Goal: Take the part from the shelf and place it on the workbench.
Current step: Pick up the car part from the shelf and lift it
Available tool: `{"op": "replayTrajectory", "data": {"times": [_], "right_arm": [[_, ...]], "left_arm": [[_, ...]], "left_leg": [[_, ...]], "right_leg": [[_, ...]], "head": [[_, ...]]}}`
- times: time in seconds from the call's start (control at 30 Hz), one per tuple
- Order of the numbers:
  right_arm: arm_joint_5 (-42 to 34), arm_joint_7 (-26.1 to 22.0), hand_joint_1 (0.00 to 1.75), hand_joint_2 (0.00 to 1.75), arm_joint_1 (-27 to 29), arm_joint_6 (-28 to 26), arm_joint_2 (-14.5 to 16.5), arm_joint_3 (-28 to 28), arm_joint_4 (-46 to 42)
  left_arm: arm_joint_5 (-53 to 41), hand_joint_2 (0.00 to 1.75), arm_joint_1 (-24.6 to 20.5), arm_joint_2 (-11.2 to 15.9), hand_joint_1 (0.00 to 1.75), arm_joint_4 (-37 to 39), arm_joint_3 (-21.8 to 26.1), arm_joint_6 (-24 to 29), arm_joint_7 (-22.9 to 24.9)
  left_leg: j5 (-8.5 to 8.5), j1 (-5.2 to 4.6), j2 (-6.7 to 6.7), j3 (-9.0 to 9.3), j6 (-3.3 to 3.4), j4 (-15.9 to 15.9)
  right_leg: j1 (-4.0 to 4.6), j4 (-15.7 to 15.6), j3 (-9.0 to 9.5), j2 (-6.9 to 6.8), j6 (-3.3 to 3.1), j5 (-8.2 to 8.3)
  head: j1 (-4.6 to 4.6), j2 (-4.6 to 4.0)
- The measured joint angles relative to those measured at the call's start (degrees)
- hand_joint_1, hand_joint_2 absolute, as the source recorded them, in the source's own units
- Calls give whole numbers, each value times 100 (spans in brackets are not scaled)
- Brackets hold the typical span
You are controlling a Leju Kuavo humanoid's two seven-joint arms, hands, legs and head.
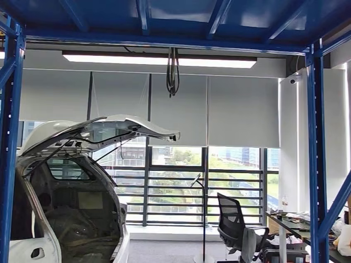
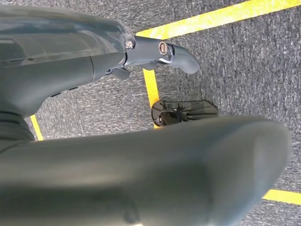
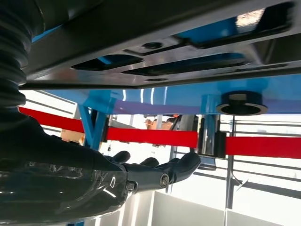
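In the right wrist view a dark flat metal part (image 3: 149,33) with long slots lies on a blue shelf beam (image 3: 170,100), seen from underneath. My right hand (image 3: 156,172) is a little below it with fingers stretched out straight, apart from it and holding nothing. My left hand (image 2: 156,52) hangs over grey carpet (image 2: 248,70) with its thumb out and nothing in it. One finger is stretched out too, and the others are mostly hidden behind it.
The head view looks up through blue shelf uprights (image 1: 316,153) at a white car body (image 1: 70,208) with its tailgate raised, on the left. A black office chair (image 1: 236,224) and a cluttered desk (image 1: 298,224) stand on the right. Yellow floor tape (image 2: 213,19) and a red barrier belt (image 3: 152,136) run nearby.
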Motion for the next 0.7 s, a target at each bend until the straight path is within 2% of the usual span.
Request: {"op": "replayTrajectory", "data": {"times": [0.33,0.7], "right_arm": [[7,-88,0,175,-162,-8,202,148,221],[-731,-622,0,175,-670,115,957,559,1242]], "left_arm": [[0,0,-7,-12,0,0,-2,-3,-5],[37,0,-78,-92,0,5,-2,-37,1]], "left_leg": [[0,0,0,-4,0,0],[1,7,0,-7,-1,0]], "right_leg": [[0,0,-3,0,0,0],[6,3,-7,1,-6,-4]], "head": [[0,0],[0,0]]}}
